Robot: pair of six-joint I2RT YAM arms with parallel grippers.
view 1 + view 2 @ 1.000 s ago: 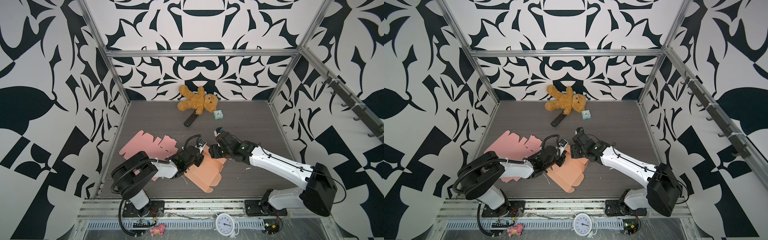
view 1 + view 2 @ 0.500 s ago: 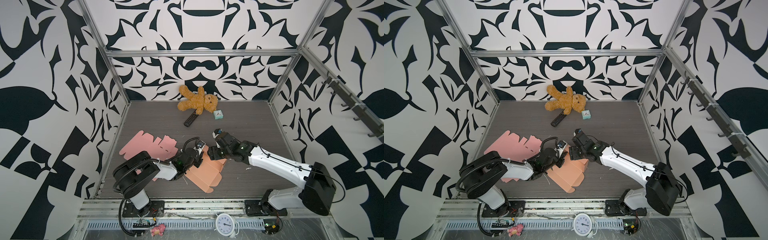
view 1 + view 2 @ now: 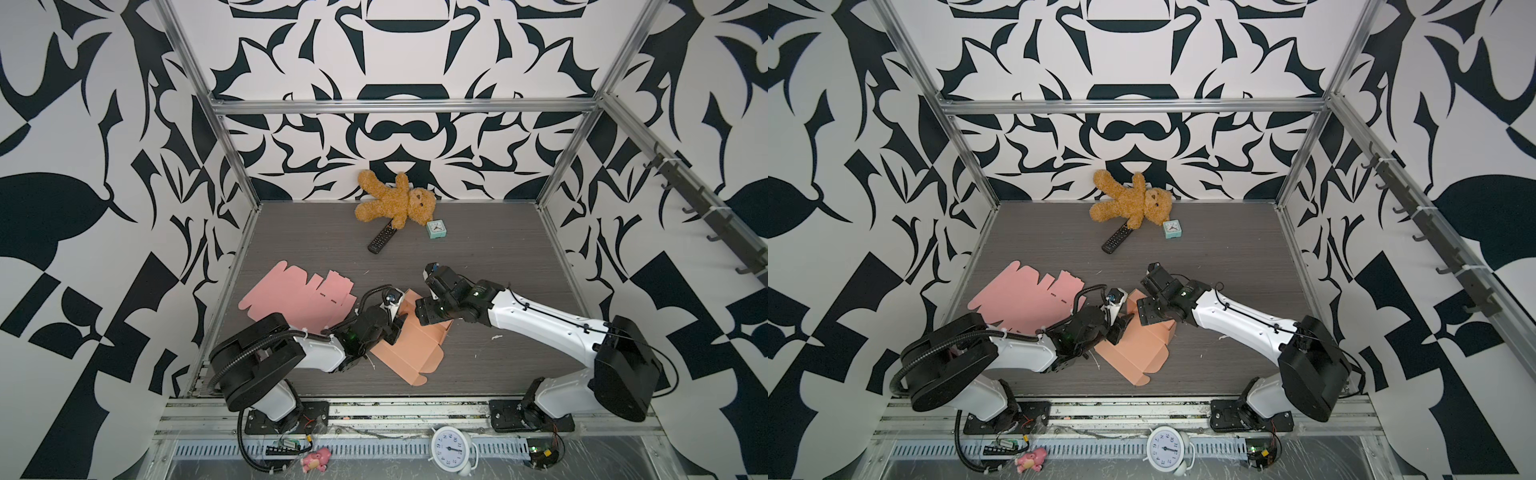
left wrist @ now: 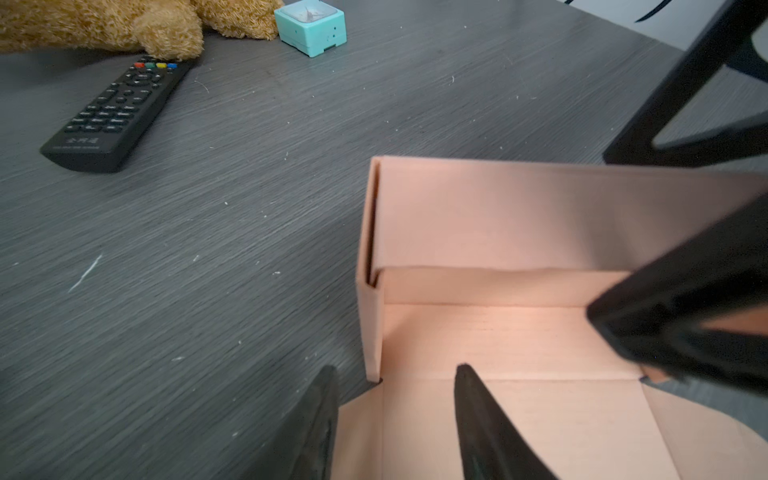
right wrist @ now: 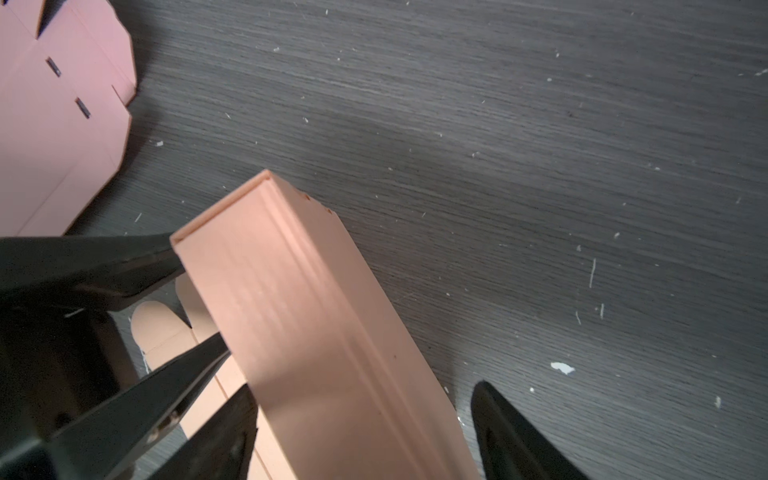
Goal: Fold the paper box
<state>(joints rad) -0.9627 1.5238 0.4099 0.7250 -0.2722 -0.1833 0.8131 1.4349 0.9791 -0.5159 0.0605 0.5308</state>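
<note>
Arms (image 3: pixel 540 328) low, left tool (image 4: pixel 395 368) and right tool (image 5: pixel 365 384) parted astride box (image 3: pixel 415 353) walls, gripping nothing

Non-task items: five loose objects and one wall fitting.
A tan teddy bear (image 3: pixel 395 203) lies sprawled at the back of the grey wood-grain bench (image 3: pixel 498 249), against the patterned rear wall. A black remote (image 3: pixel 381 237) lies flat just in front of it, with its far end at the bear's paw. A small teal clock (image 3: pixel 436 228) sits face up just beside the bear's head. Small white flecks dot the bench surface. Off the bench, on the front ledge, are a white alarm clock (image 3: pixel 451 449) and, well apart from it, a pink toy animal (image 3: pixel 316 459). A rail of dark hooks (image 3: pixel 706 208) runs along the right wall.
</note>
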